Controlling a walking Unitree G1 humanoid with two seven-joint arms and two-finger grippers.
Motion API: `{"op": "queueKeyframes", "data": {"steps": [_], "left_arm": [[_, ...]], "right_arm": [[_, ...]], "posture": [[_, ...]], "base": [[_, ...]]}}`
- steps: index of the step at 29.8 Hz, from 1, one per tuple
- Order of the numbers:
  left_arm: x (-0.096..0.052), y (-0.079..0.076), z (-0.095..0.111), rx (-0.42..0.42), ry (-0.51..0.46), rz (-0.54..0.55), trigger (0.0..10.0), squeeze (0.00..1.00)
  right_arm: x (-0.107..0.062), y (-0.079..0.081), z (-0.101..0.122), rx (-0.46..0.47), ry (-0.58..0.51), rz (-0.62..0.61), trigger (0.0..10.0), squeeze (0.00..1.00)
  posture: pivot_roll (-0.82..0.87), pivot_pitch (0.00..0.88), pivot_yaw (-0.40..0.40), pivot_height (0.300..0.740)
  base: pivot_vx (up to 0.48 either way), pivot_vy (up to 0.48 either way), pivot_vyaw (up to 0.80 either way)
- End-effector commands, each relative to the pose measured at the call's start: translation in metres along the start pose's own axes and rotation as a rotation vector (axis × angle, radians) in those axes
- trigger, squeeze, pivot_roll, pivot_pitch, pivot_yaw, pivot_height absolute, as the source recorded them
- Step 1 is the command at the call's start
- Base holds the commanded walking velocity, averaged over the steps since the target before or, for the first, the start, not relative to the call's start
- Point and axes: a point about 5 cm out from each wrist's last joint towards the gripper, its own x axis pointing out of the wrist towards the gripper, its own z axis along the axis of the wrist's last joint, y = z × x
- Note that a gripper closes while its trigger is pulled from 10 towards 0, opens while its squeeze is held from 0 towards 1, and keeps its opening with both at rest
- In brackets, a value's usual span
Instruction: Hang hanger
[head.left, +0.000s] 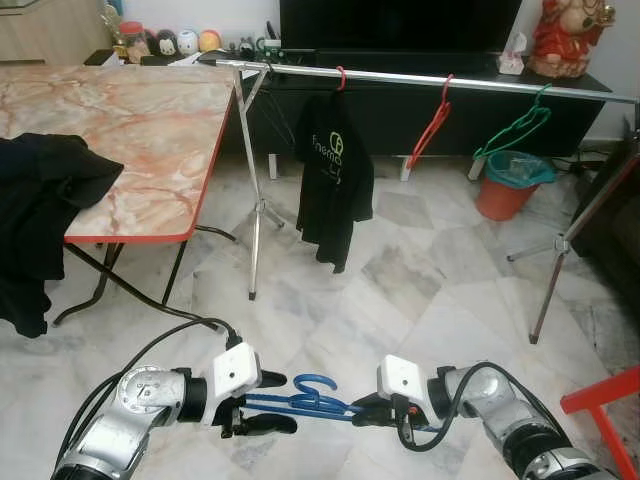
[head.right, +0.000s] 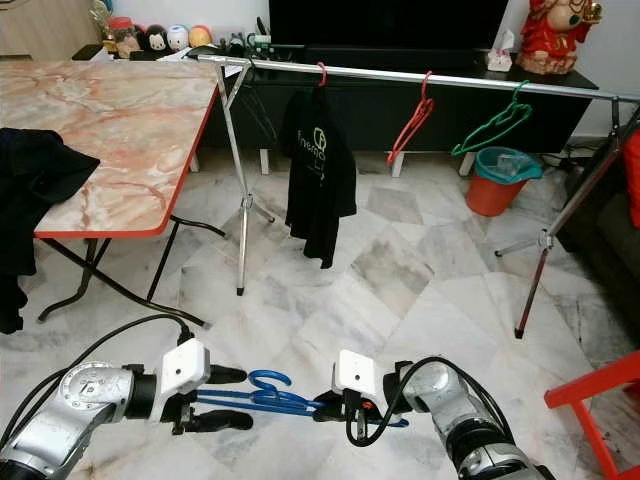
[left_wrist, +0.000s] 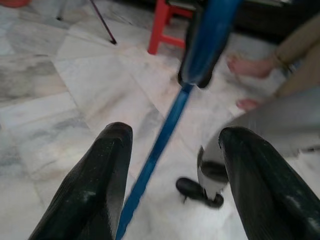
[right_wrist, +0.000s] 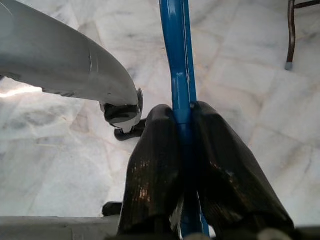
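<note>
The right gripper (right_wrist: 184, 125) is clamped on one end of a blue plastic clothes hanger (head.left: 305, 398); the right wrist view shows both black fingers pressed against the blue bar from either side. The left gripper (head.left: 268, 402) is spread apart around the hanger's other end: in the left wrist view the bar runs through the gap between the two fingers (left_wrist: 95, 190) without touching either. Seen from the head, the hanger lies level between the two grippers, high above the pale marble tile floor (head.left: 420, 270), its hook curling up at the middle.

The left wrist view also takes in a person's bare feet (left_wrist: 250, 67) and a red stool leg (left_wrist: 159, 27) beyond the hanger.

Farther out stands a silver metal clothes rail (head.left: 420, 78) on tripod legs. Three hangers are on it: a red one carrying a black T-shirt (head.left: 333, 180), an empty red hanger (head.left: 432, 125) and an empty green hanger (head.left: 515, 125). To the left is a marble-patterned folding table with a red edge (head.left: 130, 130), a black garment (head.left: 45, 190) draped over it. Behind the rail sits an orange bucket (head.left: 508, 185).
</note>
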Motion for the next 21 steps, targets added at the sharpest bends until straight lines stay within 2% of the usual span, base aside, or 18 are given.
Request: {"op": "queueKeyframes", "data": {"steps": [1, 8, 16, 17, 18, 19, 20, 21], "left_arm": [[0.001, 0.004, 0.012, 0.018, -0.034, 0.021, 10.0, 0.00], [0.004, 0.006, 0.015, 0.001, -0.030, 0.033, 10.0, 0.00], [0.005, 0.008, 0.014, -0.004, -0.019, 0.041, 9.8, 0.00], [0.004, 0.008, 0.014, 0.000, -0.013, 0.042, 7.6, 0.00], [0.004, 0.008, 0.014, 0.000, -0.012, 0.043, 7.6, 0.00], [0.004, 0.008, 0.014, 0.002, -0.009, 0.045, 0.5, 0.00], [0.004, 0.009, 0.014, 0.003, -0.007, 0.046, 0.5, 0.00], [0.004, 0.009, 0.013, 0.005, -0.005, 0.048, 0.0, 0.00]], "right_arm": [[-0.004, -0.007, 0.012, -0.019, -0.050, -0.007, 10.0, 0.00], [-0.008, -0.011, 0.027, -0.034, -0.121, 0.018, 10.0, 0.00], [-0.005, -0.012, 0.035, -0.028, -0.153, 0.024, 10.0, 0.00], [-0.005, -0.013, 0.038, -0.031, -0.161, 0.027, 10.0, 0.00], [-0.005, -0.013, 0.038, -0.032, -0.161, 0.028, 10.0, 0.00], [-0.005, -0.013, 0.038, -0.032, -0.159, 0.027, 10.0, 0.00], [-0.006, -0.013, 0.038, -0.031, -0.158, 0.026, 10.0, 0.00], [-0.006, -0.014, 0.038, -0.030, -0.158, 0.025, 10.0, 0.00]], "posture": [[0.07, 0.000, -0.051, 0.740], [0.06, 0.000, -0.049, 0.740], [0.07, 0.000, -0.052, 0.740], [0.07, 0.000, -0.052, 0.740], [0.07, 0.000, -0.052, 0.740], [0.07, 0.000, -0.052, 0.740], [0.07, 0.000, -0.052, 0.740], [0.07, 0.000, -0.052, 0.740]], "base": [[0.000, 0.000, 0.00], [0.000, 0.000, 0.00], [0.000, 0.000, 0.00], [0.000, 0.000, 0.00], [0.000, 0.000, 0.00], [0.000, 0.000, 0.00], [0.000, 0.000, 0.00], [0.000, 0.000, 0.00]]}}
